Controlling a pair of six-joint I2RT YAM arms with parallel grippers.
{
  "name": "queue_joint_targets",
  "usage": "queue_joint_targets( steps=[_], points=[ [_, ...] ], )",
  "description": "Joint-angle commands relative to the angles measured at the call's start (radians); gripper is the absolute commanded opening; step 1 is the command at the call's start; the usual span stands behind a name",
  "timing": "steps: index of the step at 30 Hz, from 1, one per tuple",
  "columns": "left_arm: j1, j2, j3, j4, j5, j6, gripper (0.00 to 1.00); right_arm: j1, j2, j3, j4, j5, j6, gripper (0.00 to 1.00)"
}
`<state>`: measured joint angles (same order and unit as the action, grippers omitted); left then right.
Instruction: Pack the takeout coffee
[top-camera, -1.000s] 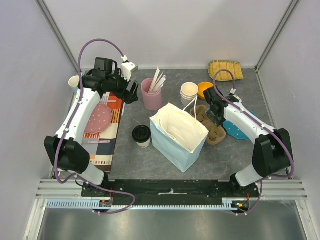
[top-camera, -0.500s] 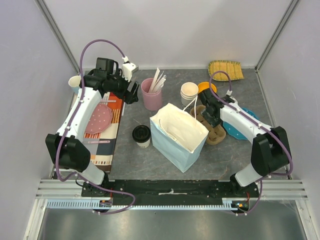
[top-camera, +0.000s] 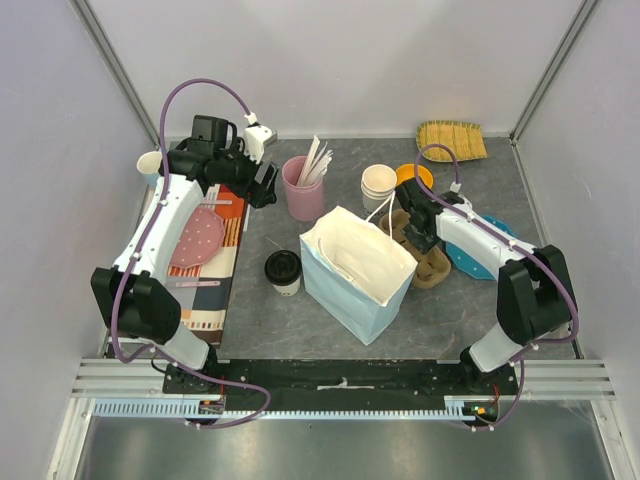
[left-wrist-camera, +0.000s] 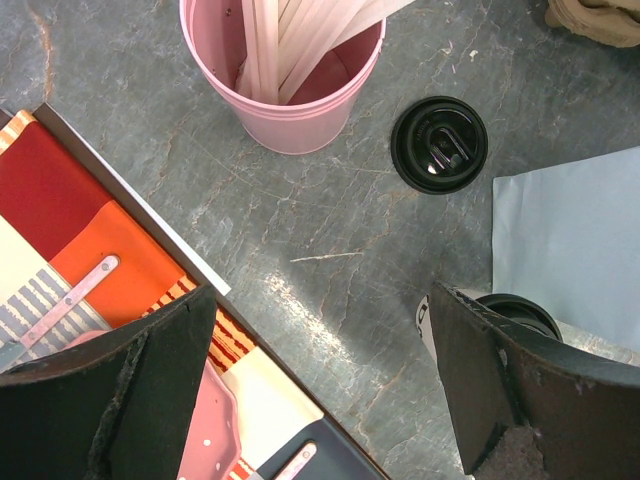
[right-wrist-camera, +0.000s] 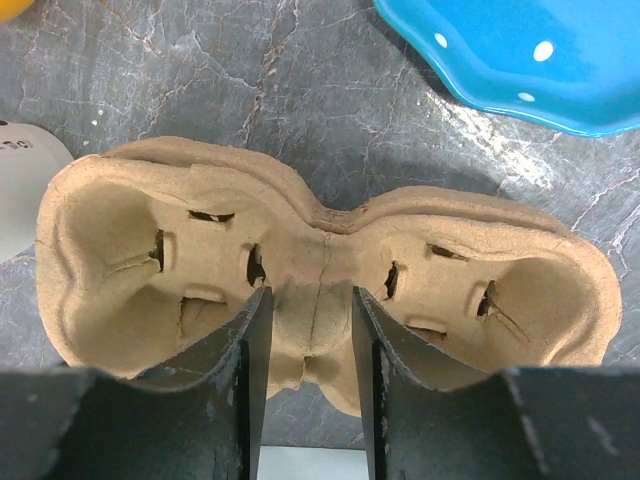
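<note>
The takeout coffee (top-camera: 283, 271), a small white cup with a black lid (left-wrist-camera: 439, 144), stands on the grey table just left of the open pale blue paper bag (top-camera: 355, 270) (left-wrist-camera: 570, 240). My left gripper (top-camera: 262, 185) (left-wrist-camera: 320, 300) hangs open above the table edge of the striped placemat, left of the pink cup, with nothing between its fingers. My right gripper (top-camera: 420, 235) (right-wrist-camera: 312, 295) is down on the brown cardboard cup carrier (top-camera: 428, 255) (right-wrist-camera: 320, 250) right of the bag. Its fingers are at the middle ridge between the two wells, still partly open.
A pink cup of white cutlery (top-camera: 303, 188) (left-wrist-camera: 290, 80), a stack of white cups (top-camera: 378, 185) and an orange bowl (top-camera: 410, 177) stand behind the bag. A blue plate (top-camera: 482, 258) (right-wrist-camera: 520, 60) lies right of the carrier. A pink plate on the striped placemat (top-camera: 205, 280) lies at left.
My right gripper has slid left along the carrier toward the bag and its jaws have narrowed onto the middle ridge. The left arm, coffee and bag have not moved.
</note>
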<state>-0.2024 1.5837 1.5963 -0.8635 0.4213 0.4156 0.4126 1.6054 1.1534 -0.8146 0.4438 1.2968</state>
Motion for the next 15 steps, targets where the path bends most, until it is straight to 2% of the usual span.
queue_joint_targets(
  steps=[1,15],
  points=[
    [0.003,-0.008,0.017,0.004,0.01,0.038,0.93,0.002,-0.012,0.008,0.025,0.01,0.015,0.41],
    [0.003,-0.008,0.017,0.004,0.013,0.038,0.93,0.002,-0.065,0.012,0.025,-0.001,0.004,0.32]
  ],
)
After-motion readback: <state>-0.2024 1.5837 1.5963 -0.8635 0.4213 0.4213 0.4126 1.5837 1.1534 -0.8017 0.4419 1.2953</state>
